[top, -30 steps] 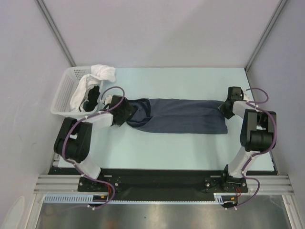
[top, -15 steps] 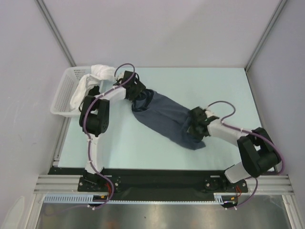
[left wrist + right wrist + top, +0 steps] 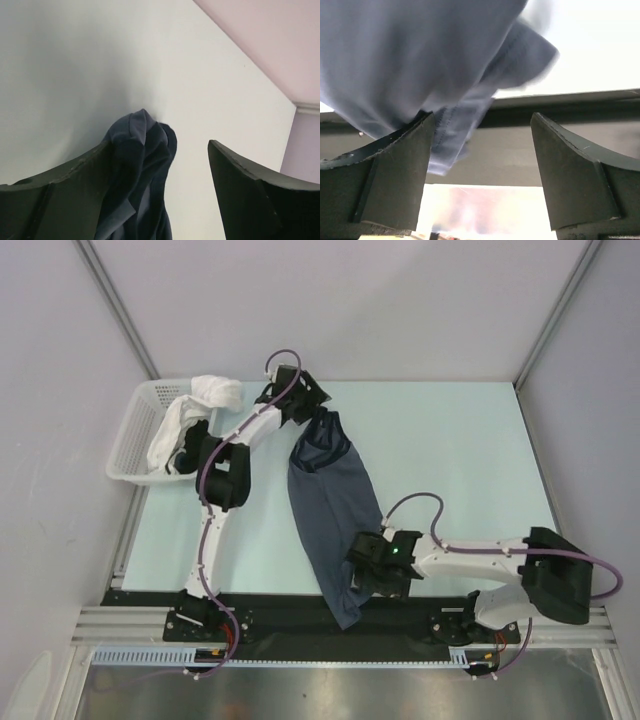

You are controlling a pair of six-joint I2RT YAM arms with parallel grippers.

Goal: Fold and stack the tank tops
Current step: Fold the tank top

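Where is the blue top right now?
In the top view, the blue top lies stretched down the middle of the table, from the left gripper near the basket to the right gripper at the near edge.

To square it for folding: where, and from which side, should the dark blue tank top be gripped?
Probably the hem of the tank top, from the right. It lies long and narrow, and its hem hangs over the table's near edge, beside the open right gripper.
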